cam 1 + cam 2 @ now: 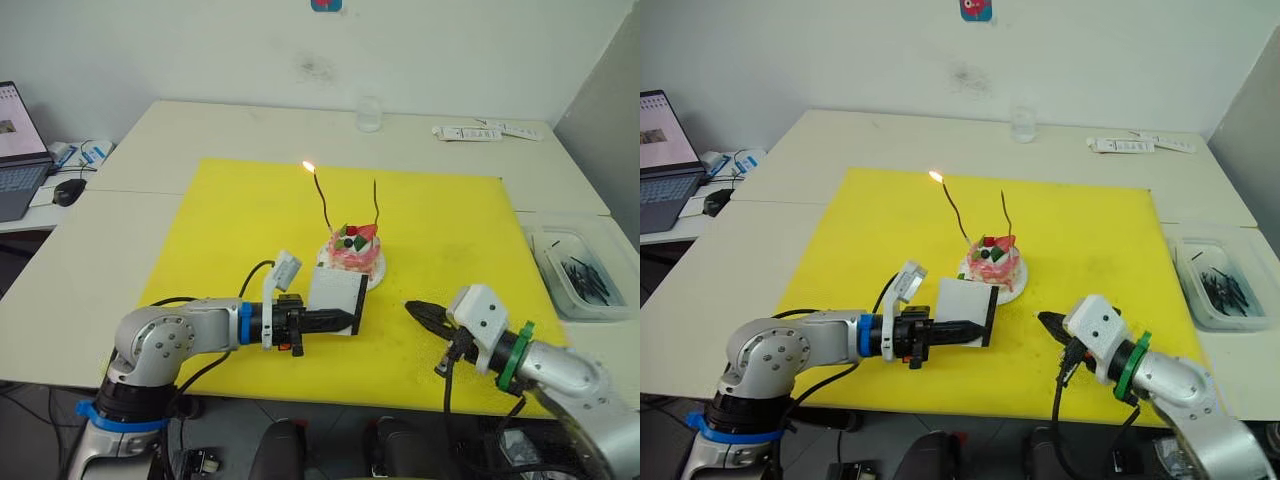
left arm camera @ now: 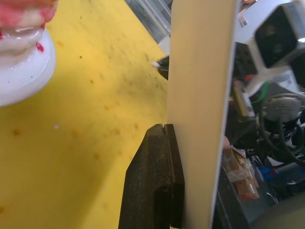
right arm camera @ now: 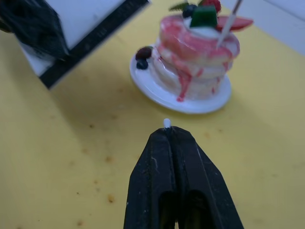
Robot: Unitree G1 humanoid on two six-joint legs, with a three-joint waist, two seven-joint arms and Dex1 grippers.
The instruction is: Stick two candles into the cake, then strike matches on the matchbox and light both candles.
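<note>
Fingers of the right gripper are pressed together on what looks like a match, though only a tiny pale tip pokes out, so I can't be sure. The left gripper pinches the matchbox upright, just beside the cake. Both candles stand in the cake; the left candle burns, the right candle is unlit. A hard strike could snap the match or knock the box into the plate.
</note>
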